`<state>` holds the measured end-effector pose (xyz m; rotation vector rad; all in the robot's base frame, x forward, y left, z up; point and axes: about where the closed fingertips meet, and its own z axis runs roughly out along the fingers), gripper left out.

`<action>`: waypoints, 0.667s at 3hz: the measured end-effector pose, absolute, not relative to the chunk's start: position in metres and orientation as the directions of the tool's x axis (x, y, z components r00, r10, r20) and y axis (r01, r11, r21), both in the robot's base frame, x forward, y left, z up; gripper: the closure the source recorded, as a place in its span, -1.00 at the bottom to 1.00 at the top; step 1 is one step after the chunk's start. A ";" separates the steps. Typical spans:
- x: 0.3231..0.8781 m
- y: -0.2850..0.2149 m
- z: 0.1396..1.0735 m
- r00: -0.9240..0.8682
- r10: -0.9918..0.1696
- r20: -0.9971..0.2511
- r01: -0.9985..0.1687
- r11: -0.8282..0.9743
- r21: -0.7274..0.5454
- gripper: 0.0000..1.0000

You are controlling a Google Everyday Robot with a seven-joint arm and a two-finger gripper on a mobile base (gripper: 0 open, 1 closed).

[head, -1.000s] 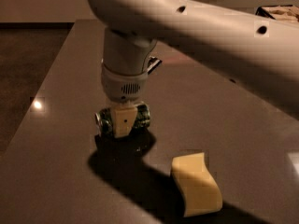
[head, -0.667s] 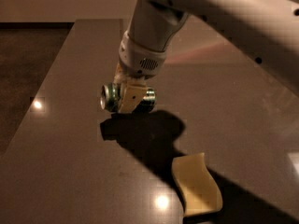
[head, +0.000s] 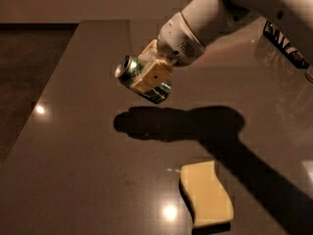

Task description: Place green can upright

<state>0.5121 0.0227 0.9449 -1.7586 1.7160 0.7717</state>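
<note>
Raised off the table (head: 73, 170), green can (head: 132, 72) pinched in end effector (head: 148, 71), tilted, silver end up-left

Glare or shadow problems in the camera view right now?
Camera view: dim, warm light; the gripper, holding the can above the table, casts a hard shadow passing beside the sponge; two small glare spots on the table, left and by the sponge.

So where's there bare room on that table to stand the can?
The gripper, shut on the green can, hangs above the table. Bare: the whole left half of the view, and the middle under the can, beyond the yellow sponge. Crowded: near right by the sponge, far right by the black packet.
</note>
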 end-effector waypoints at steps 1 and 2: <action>0.528 0.005 0.947 -0.081 -0.543 -0.836 -0.993 0.118 0.019 1.00; 0.543 -0.013 0.940 -0.132 -0.407 -0.904 -0.972 0.231 0.038 1.00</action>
